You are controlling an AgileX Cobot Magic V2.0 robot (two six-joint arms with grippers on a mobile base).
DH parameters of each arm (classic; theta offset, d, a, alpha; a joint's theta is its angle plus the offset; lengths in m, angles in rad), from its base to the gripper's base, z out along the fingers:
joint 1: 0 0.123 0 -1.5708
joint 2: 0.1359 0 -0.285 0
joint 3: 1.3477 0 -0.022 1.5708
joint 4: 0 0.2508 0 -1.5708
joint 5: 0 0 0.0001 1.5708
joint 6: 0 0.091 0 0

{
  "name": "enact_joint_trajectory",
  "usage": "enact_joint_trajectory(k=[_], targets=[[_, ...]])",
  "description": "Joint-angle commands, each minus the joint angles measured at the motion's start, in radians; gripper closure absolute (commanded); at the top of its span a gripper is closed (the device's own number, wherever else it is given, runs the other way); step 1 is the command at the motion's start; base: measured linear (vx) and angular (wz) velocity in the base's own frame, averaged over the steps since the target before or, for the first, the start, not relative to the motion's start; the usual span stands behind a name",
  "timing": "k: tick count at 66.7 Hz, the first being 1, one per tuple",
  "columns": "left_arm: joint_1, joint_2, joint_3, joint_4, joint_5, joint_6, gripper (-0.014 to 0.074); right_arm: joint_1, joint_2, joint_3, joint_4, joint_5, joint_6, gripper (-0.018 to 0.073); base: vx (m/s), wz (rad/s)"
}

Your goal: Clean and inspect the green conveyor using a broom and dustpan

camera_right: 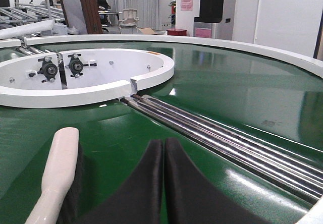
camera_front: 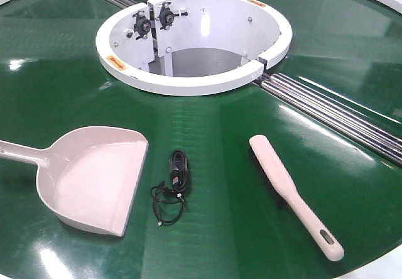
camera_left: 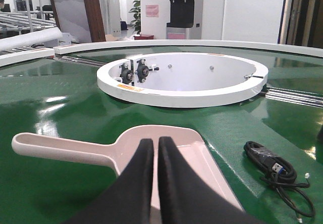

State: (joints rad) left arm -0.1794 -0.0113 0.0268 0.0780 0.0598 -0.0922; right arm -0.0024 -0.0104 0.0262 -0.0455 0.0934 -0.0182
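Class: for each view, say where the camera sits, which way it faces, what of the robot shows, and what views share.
Exterior front: high, looking down on the green conveyor, dustpan, cable, broom and white ring; no robot part shows.
Left wrist: low, facing the ring across the dustpan; shut left gripper at bottom.
Right wrist: low, facing ring and rollers, broom at left; shut right gripper at bottom.
Shared: the ring in all three; dustpan and cable in front and left wrist.
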Motion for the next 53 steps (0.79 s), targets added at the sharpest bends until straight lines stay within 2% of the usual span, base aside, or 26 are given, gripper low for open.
enact_joint_trajectory(k=[1,53], targets=[[0.001,-0.015,0.027,-0.002,-0.069,-0.008,0.0602,-0.007,-0.018,0.013,-0.003,-0.075,-0.001,0.0569,0.00,0.00],[0.001,-0.015,0.027,-0.002,-0.069,-0.008,0.0602,-0.007,-0.018,0.013,-0.001,-0.070,-0.001,0.0569,0.00,0.00]])
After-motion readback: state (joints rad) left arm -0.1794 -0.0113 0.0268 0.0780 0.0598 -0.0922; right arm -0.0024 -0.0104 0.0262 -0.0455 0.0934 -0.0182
